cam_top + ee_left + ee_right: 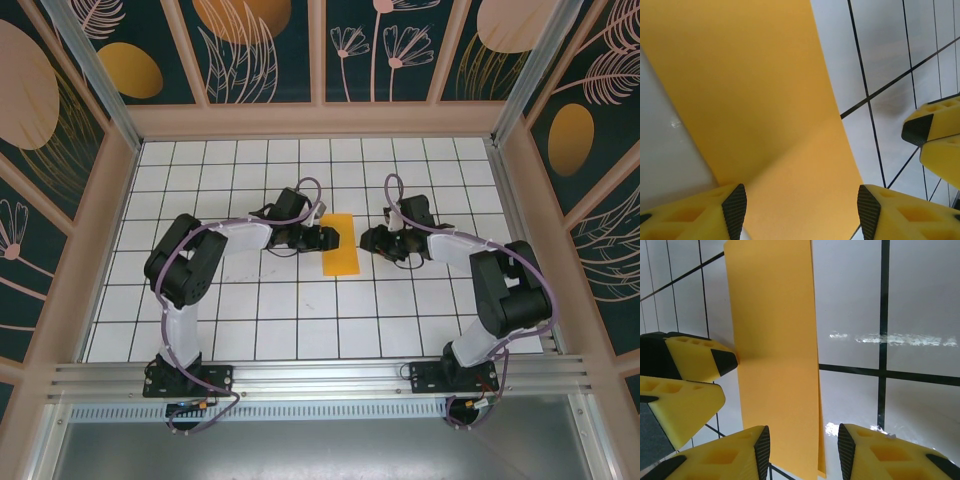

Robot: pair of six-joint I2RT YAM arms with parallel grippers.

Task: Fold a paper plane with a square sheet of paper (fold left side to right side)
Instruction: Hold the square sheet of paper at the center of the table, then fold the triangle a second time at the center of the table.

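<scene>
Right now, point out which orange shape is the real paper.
The orange-yellow rectangle lying flat on the white grid table; the other orange shapes are ovals printed on the dark wall panels.

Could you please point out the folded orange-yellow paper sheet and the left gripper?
Folded orange-yellow paper sheet [342, 256]: top external view, its flat middle.
Left gripper [801, 211]: left wrist view, midway between its fingertips.

The table [250, 320] is a white top ruled by black lines into square tiles. About at the table's centre lies the orange-yellow sheet of paper [340, 243], folded double into a narrow strip running near to far.
</scene>
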